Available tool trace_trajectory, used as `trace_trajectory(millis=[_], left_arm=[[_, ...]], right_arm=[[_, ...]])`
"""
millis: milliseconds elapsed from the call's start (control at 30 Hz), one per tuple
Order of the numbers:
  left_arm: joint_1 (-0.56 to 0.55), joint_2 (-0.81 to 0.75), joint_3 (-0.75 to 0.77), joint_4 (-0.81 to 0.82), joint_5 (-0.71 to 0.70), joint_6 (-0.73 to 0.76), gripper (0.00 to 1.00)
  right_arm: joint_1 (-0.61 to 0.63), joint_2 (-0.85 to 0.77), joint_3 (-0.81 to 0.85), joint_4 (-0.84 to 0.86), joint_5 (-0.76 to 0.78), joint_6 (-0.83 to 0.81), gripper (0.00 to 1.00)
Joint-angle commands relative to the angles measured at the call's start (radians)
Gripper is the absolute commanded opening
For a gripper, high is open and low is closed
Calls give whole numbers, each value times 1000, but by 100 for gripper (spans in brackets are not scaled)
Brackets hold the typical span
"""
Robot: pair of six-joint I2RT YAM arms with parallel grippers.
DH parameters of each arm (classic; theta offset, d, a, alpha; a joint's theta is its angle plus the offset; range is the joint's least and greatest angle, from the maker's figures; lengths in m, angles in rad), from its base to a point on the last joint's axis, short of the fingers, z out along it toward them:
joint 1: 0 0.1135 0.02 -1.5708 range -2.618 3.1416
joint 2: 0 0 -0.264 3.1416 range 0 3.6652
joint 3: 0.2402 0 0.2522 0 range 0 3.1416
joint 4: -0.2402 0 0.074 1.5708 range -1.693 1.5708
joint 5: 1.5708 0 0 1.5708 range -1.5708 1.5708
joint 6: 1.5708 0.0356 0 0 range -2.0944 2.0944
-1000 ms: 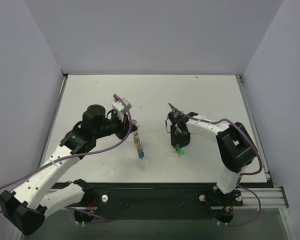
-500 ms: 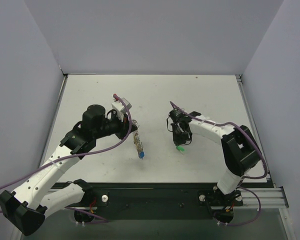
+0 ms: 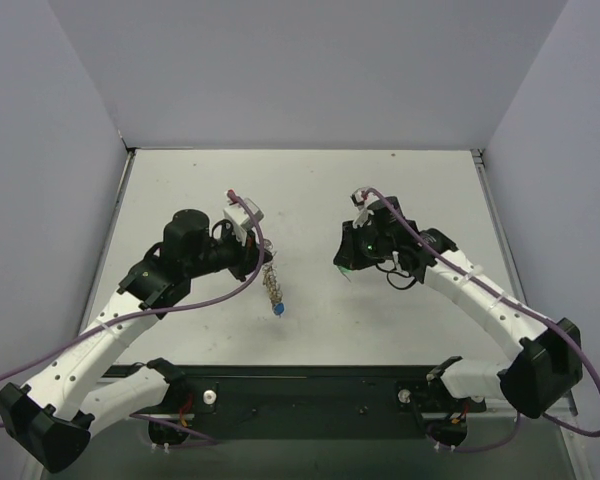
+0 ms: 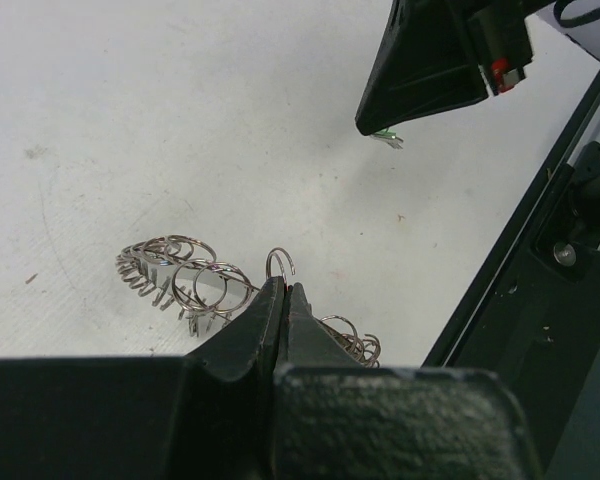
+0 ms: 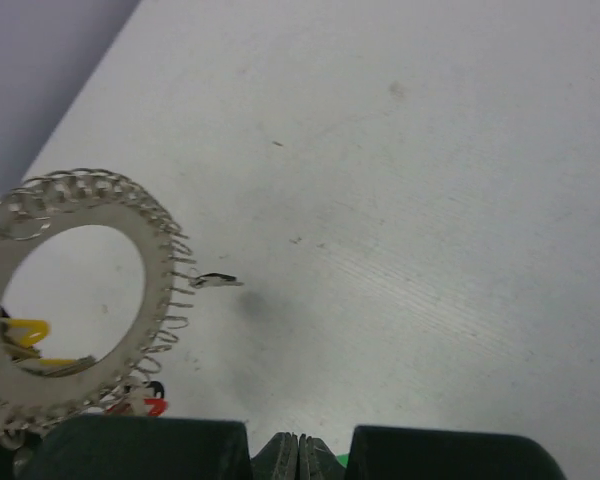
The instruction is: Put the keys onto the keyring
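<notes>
My left gripper (image 4: 283, 292) is clamped shut on a wire loop of the large silvery metal keyring with the coil-like scalloped rim (image 4: 185, 278). The keyring trails away from the fingertips over the white table (image 3: 310, 190). I cannot tell whether its far end touches the surface. My right gripper (image 3: 344, 266) is fully closed too, with a small green-headed key (image 4: 388, 137) poking out of its tip, clear of the table. It sits near the keyring, facing its open centre, but apart from it.

A second ago the right jaws stood partly open, pointing down with the green-headed key at their tips on the table. Now they have closed, the key has come up with them, the wrist has turned toward the keyring and the elbow has swung out wide. The left arm and keyring have barely shifted.

A blue-headed key (image 3: 279, 311) hangs at the keyring's end farthest from the left gripper. From the right wrist I see yellow-headed keys (image 5: 25, 332) through the opening and a red-headed key (image 5: 152, 405) by the lower rim.
</notes>
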Motion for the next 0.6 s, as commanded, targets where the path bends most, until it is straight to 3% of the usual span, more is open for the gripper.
trace_trajectory(millis=[0, 267, 567], left_arm=[[6, -32, 51, 62, 117, 50, 0], [4, -72, -18, 180, 292, 39, 0], [6, -41, -14, 182, 277, -4, 0]], right_arm=[[-4, -82, 31, 71, -263, -99, 0], [42, -142, -1, 362, -429, -70, 0], [108, -20, 106, 394, -553, -121, 0]])
